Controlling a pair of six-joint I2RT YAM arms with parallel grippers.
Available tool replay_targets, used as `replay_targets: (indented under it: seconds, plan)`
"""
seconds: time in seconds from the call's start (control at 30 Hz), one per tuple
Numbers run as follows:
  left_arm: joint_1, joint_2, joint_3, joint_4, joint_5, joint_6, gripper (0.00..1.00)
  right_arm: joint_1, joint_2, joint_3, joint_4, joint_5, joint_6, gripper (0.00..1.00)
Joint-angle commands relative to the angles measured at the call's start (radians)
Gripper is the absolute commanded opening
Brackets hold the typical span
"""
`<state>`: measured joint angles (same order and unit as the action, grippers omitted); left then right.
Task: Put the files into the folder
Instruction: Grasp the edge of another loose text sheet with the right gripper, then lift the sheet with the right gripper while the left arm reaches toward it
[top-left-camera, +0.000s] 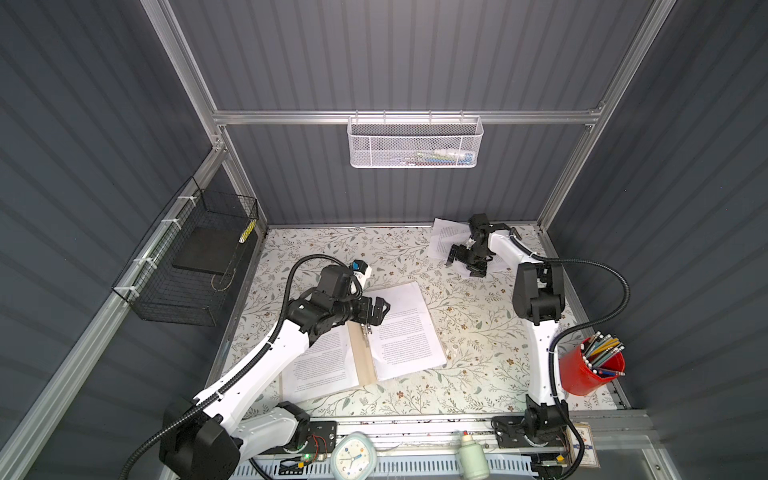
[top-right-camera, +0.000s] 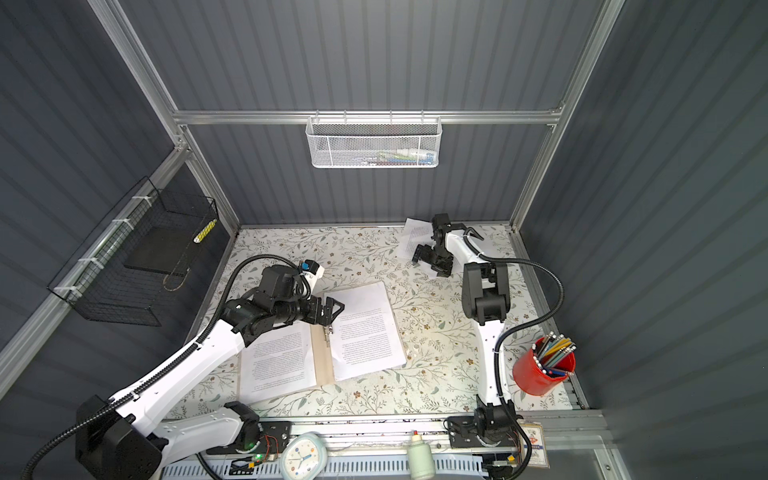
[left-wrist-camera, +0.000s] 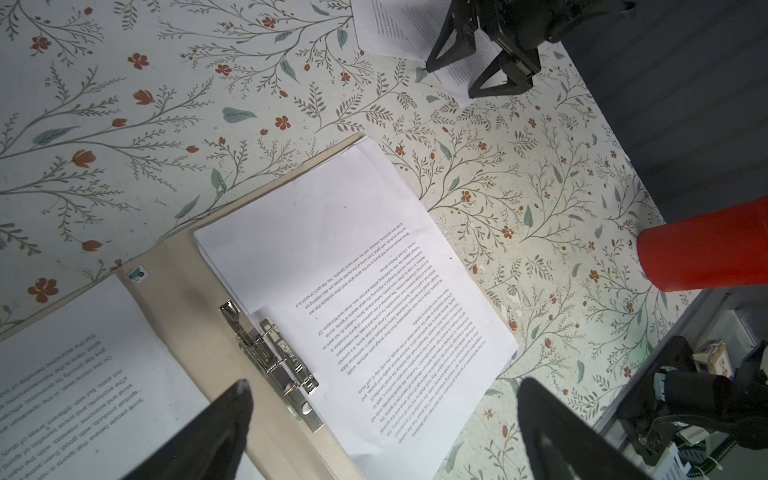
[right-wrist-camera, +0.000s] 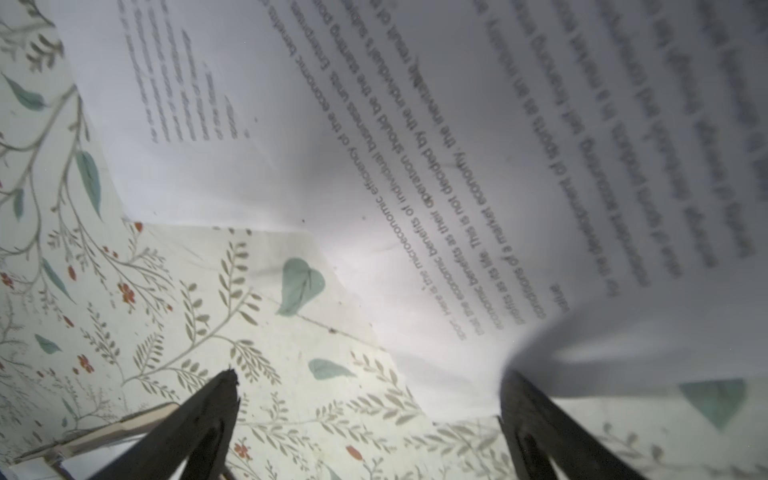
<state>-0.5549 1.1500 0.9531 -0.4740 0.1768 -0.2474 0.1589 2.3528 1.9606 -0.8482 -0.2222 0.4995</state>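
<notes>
The tan folder (top-left-camera: 362, 361) (top-right-camera: 322, 357) (left-wrist-camera: 178, 291) lies open mid-table, its metal clip (left-wrist-camera: 270, 353) along the spine. Printed white files rest on both halves. More loose files (top-left-camera: 446, 237) (top-right-camera: 415, 235) (right-wrist-camera: 457, 166) lie at the back right. My left gripper (top-left-camera: 377, 311) (top-right-camera: 332, 313) (left-wrist-camera: 386, 388) hovers open over the spine's far end, holding nothing. My right gripper (top-left-camera: 463, 266) (top-right-camera: 430, 264) (right-wrist-camera: 369, 374) (left-wrist-camera: 451, 81) is open just above the loose files, a raised paper edge lying against one finger.
A red cup of pencils (top-left-camera: 590, 370) (top-right-camera: 540, 370) (left-wrist-camera: 702, 257) stands at the right edge. A black wire basket (top-left-camera: 187, 266) hangs on the left wall and a white mesh basket (top-left-camera: 415, 143) on the back wall. A clock (top-left-camera: 353, 457) and a bottle (top-left-camera: 471, 455) sit at the front.
</notes>
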Motion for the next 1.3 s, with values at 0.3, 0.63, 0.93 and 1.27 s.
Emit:
replay_targets:
  seconds: [0.3, 0.63, 0.93, 1.27]
  plan:
    - [0.001, -0.010, 0.015, 0.009, 0.049, -0.036, 1.00, -0.001, -0.405, -0.777, 0.218, -0.104, 0.073, 0.99]
    - [-0.099, 0.273, 0.217, 0.014, 0.103, -0.049, 1.00, -0.064, -0.861, -1.145, 0.325, -0.136, 0.102, 0.99]
    - [-0.274, 0.735, 0.637, 0.013, 0.117, -0.040, 1.00, -0.219, -0.841, -1.034, 0.484, -0.187, 0.100, 0.99]
    - [-0.328, 1.134, 1.025, -0.005, 0.200, -0.076, 1.00, -0.328, -0.719, -0.953, 0.517, -0.023, 0.181, 0.99]
